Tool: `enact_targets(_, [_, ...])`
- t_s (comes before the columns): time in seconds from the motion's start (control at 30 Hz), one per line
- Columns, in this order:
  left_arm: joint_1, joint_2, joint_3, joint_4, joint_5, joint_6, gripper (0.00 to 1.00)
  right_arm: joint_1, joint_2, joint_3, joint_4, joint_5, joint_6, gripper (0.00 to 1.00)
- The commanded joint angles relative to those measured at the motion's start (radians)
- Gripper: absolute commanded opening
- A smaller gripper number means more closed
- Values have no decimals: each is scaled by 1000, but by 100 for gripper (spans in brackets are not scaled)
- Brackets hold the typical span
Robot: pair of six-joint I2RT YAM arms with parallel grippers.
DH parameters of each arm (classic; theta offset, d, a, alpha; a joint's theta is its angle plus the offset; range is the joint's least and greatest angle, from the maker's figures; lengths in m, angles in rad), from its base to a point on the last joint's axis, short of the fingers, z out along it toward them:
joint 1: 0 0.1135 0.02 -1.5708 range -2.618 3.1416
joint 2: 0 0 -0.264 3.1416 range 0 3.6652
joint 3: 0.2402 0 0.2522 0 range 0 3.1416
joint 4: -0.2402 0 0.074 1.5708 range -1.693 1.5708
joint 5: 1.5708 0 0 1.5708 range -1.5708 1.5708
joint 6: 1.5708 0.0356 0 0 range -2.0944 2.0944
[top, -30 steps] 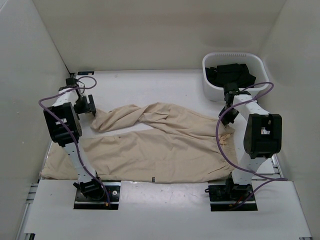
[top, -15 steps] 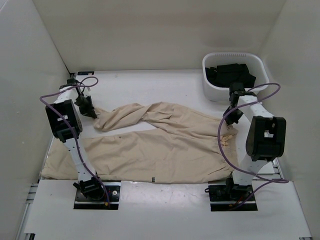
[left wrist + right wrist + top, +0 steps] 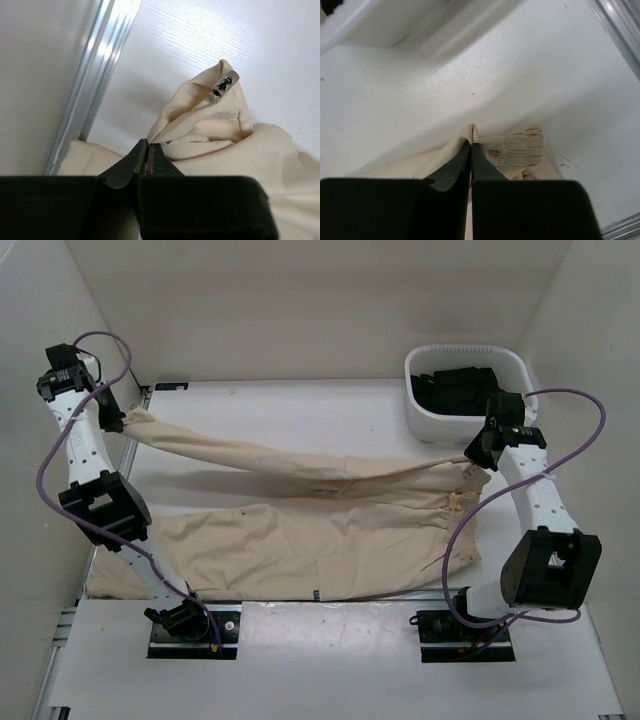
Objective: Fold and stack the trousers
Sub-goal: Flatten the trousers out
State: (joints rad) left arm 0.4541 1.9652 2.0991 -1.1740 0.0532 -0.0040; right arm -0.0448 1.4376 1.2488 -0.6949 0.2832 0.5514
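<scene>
Left gripper pinched tight on a leg end of the beige trousers, high by the left wall. Just beyond the tips, a small toggle on the bunched cloth. Right gripper likewise clamped on the gathered waistband, near the white basket of black garments. Between the two, one leg stretched as a raised band across the table. Other leg flat along the near edge, close to the arm bases.

The trousers were soft, matt, wrinkled cloth; the counter was smooth, faintly grained white; the basket was plastic.
</scene>
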Motion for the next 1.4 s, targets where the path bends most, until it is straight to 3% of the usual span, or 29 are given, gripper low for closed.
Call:
enact_targets(0.0, [-5,-55,29,-62,-125,4,14,-13,-65,6,66,24,-56,0])
enact_targets(0.13, [-5,-45,-14,-136,-168,4,14,-23,-85,-37,66,-13,-90,0])
enact_targets(0.47, [-14,-97,-166,-136,-190,4,14,-23,-132,-88,98,-36,-116,0])
enact_targets(0.57, [-87,48,-64,-136,-127,4,14,-23,-66,-72,118,-97,-127,0])
enact_targets(0.6, [-127,170,-1,-136,-62,4,14,-23,-43,-60,118,-130,-127,0])
enact_targets(0.67, [-166,312,265,-136,-15,4,14,-23,38,-26,130,-148,-127,0])
enact_targets(0.7, [-199,442,370,-136,0,4,19,-23,94,-16,130,-159,-127,0])
enact_targets(0.73, [-200,474,498,-74,58,4,37,-23,121,12,130,-192,-127,0])
enact_targets(0.83, [-253,442,490,26,151,4,92,-14,193,55,118,-217,-136,0])
enact_targets(0.93, [-244,220,283,214,230,4,100,-3,193,64,118,-231,-127,0])
enact_targets(0.97, [-244,151,77,297,231,4,100,6,181,64,118,-231,-127,0])
enact_targets(1.0, [-227,94,3,409,211,4,100,6,167,52,118,-231,-127,0])
enact_targets(1.07, [-206,0,-127,453,176,4,100,6,153,28,118,-231,-127,0])
enact_targets(1.2, [-206,69,-160,439,-16,4,100,16,124,-26,118,-240,-127,0])
enact_targets(1.33, [-175,216,-65,405,-6,4,100,16,124,-35,94,-219,-136,0])
enact_targets(1.37, [-175,254,-53,405,-6,4,100,16,124,-26,84,-202,-136,5])
